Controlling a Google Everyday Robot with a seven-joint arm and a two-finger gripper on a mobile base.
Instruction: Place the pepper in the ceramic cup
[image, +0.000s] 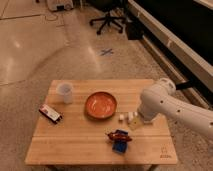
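The small glossy red pepper (119, 135) lies on the wooden table (75, 142) near its front, resting on top of a flat blue sponge (119, 145). The white ceramic cup (65, 92) stands upright at the table's back left. My gripper (127, 118) hangs low over the table's right side, just right of the orange-red bowl (100, 105) and a little behind and right of the pepper. The white arm (170, 107) reaches in from the right. The gripper is far from the cup.
A flat red-white-black packet (50, 113) lies at the table's left. The orange-red bowl sits in the middle between cup and gripper. A black office chair (107, 20) stands on the floor behind, and a dark counter runs along the right.
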